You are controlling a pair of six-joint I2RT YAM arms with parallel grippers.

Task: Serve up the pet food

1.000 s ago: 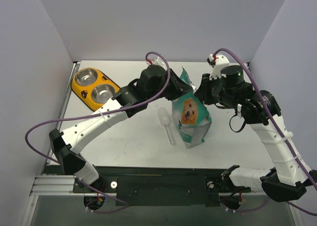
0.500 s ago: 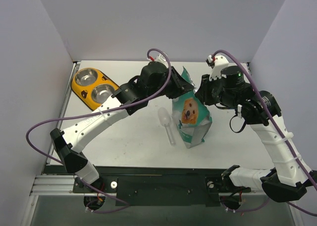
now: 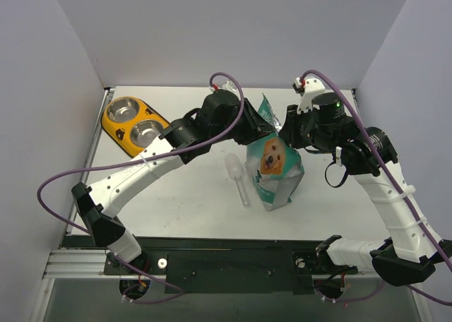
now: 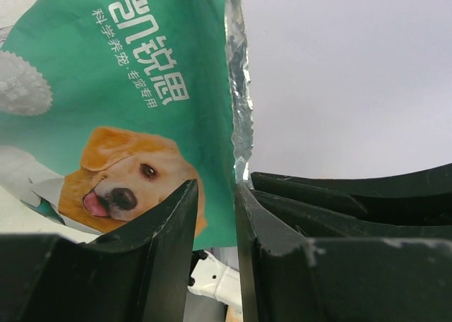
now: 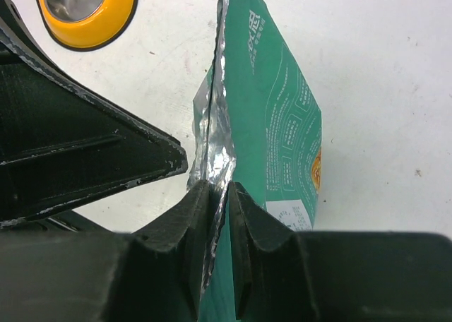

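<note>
Kibble doesn't show; contents of the pouch (image 3: pixel 272 170) are hidden. It's a glossy teal/white bag w/ a retriever face, upright mid-table (image 3: pixel 191 202). Left gripper (image 3: pixel 260 128) is part open at the bag & right gripper (image 3: pixel 282 133) pinches its crinkled silver foil top edge, jaws nearly closed on it. Clear plastic scoop (image 3: pixel 237 174) lies just left of the bag. Yellow feeder (image 3: pixel 134 126) w/ two shiny round steel bowls sits at far left.

Teal/white pet food pouch (image 3: pixel 272 168) w/ golden dog face, silver foil rim; yellow feeder (image 3: pixel 111 126), steel bowls (image 3: pixel 123 110).

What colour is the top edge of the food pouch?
The pouch edge is silver foil, best seen from left wrist.
</note>
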